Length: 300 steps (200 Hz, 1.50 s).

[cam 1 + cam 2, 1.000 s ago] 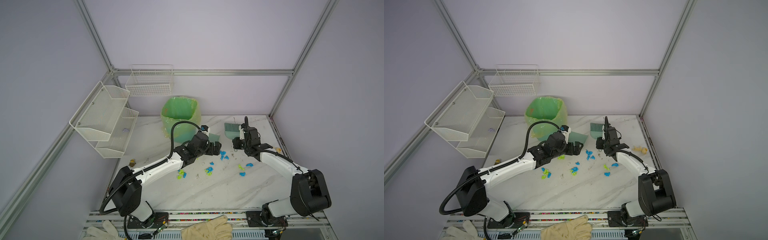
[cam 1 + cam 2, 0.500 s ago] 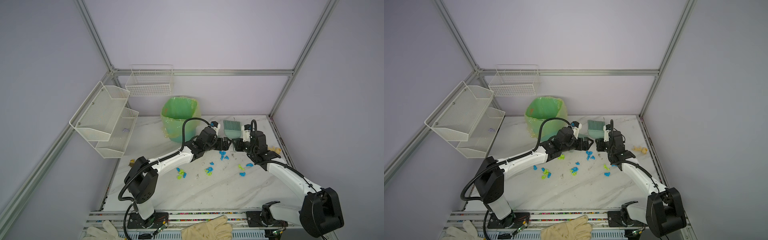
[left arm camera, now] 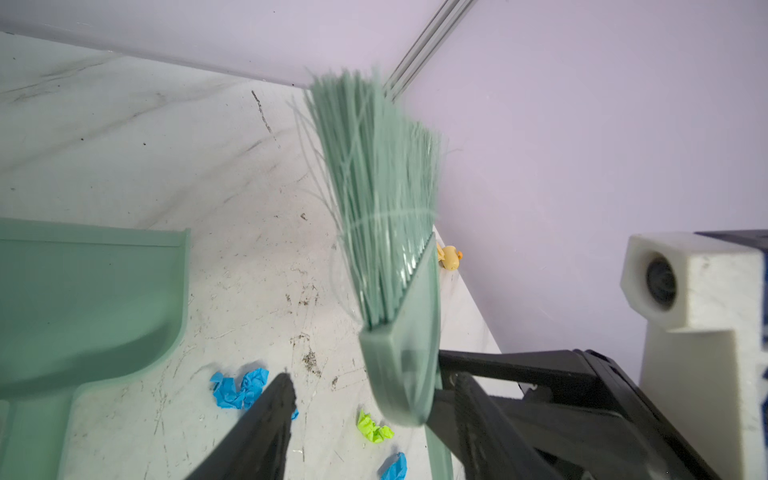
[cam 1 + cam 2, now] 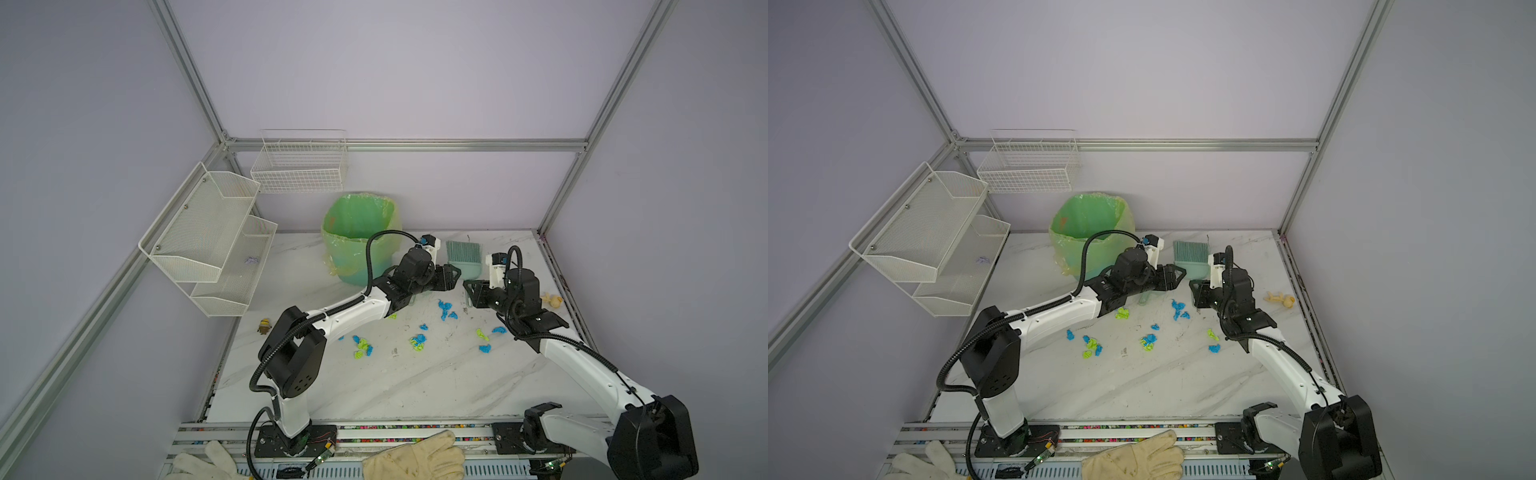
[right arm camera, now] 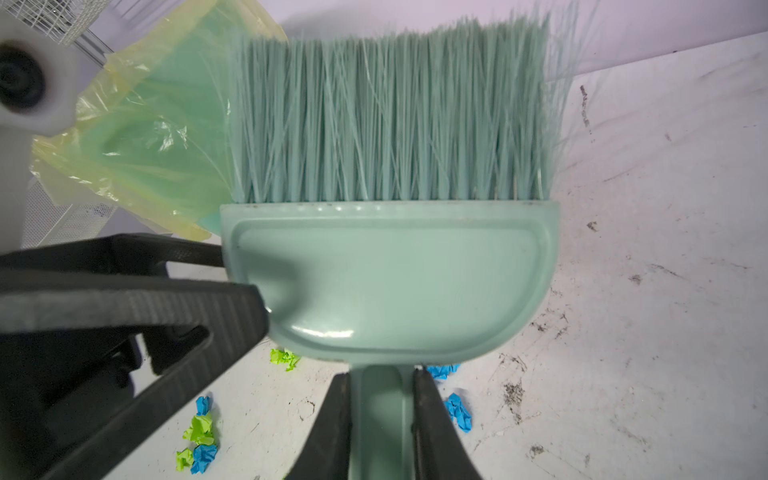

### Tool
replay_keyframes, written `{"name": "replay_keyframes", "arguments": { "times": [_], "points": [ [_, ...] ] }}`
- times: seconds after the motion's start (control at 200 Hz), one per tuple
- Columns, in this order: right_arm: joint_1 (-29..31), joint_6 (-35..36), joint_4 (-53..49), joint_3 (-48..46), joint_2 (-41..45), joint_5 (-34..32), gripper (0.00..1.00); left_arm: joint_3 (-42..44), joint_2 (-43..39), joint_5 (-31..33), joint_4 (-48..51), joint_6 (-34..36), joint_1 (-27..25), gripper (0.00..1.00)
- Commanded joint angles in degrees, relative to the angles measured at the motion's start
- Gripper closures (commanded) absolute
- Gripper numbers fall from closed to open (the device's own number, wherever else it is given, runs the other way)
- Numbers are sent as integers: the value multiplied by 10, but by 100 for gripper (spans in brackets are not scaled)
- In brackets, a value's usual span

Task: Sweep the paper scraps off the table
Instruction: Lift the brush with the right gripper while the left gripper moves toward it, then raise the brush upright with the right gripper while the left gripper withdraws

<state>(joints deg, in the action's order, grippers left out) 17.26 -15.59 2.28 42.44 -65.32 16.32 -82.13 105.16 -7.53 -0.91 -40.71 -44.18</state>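
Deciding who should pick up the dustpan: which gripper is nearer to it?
Left. The left gripper hovers just beside the dustpan, which lies on the table partly under that arm. The right gripper is farther off, beyond the brush it holds by the handle.

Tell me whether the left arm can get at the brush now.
Likely yes: the left gripper's fingers stand open astride the brush, nothing between; the right gripper grips its handle.

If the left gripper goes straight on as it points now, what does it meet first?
The brush, at its head's edge. The right gripper holds it by the handle, and that edge sits between the open jaws of the left gripper; depth is unclear.
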Motion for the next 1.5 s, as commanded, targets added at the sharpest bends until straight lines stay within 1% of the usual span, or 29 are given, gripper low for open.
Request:
{"name": "replay_keyframes", "arguments": {
  "times": [0.0,0.055,0.205,0.285,0.35,0.36,0.37,0.39,0.44,0.5,0.54,0.56,0.595,0.7,0.77,0.825,0.885,1.0,1.11,1.235,1.295,1.4,1.495],
  "points": [
    [-1,5,24,-8,11,18,100,-56,9,-28,-36,-10,3,40],
    [-1,9,23,-8,10,19,100,-57,11,-30,-42,-12,3,43],
    [-1,20,22,-8,10,17,100,-57,15,-33,-54,-21,6,64],
    [-1,21,24,-6,10,19,100,-59,18,-37,-55,-27,7,80],
    [-1,19,30,-6,9,25,100,-59,18,-39,-58,-34,10,100],
    [-1,19,32,-7,8,26,100,-59,19,-38,-58,-36,10,100],
    [-1,17,33,-7,8,27,98,-58,18,-38,-60,-37,11,100],
    [-2,14,36,-7,7,29,90,-57,18,-38,-61,-41,12,100],
    [-2,2,44,-8,7,46,64,-51,16,-36,-67,-49,17,100],
    [-2,-23,59,-10,8,59,42,-42,10,-32,-77,-57,27,100],
    [-2,-45,76,-16,9,70,31,-35,6,-28,-85,-62,35,100],
    [-2,-58,86,-19,10,74,27,-31,4,-26,-88,-66,39,100],
    [-3,-79,104,-26,11,85,24,-24,-1,-23,-96,-72,46,100],
    [-10,-161,183,-56,2,132,15,-4,-11,-21,-133,-103,67,100],
    [-19,-226,259,-82,-10,162,8,7,-15,-25,-163,-124,79,100],
    [-24,-279,329,-104,-20,179,4,14,-17,-31,-188,-135,85,100],
    [-27,-327,400,-125,-34,187,3,21,-18,-42,-219,-143,90,100],
    [-29,-391,498,-142,-67,196,3,28,-17,-58,-250,-162,95,100],
    [-30,-461,624,-156,-99,194,3,43,-17,-73,-287,-182,97,100],
    [-29,-518,740,-154,-138,187,3,60,-20,-90,-333,-193,97,100],
    [-29,-534,785,-153,-159,183,3,70,-22,-91,-352,-201,99,100],
    [-29,-558,850,-153,-185,178,7,88,-25,-94,-390,-222,101,100],
    [-29,-582,897,-151,-212,173,16,96,-23,-102,-416,-236,101,100]
  ]
}}
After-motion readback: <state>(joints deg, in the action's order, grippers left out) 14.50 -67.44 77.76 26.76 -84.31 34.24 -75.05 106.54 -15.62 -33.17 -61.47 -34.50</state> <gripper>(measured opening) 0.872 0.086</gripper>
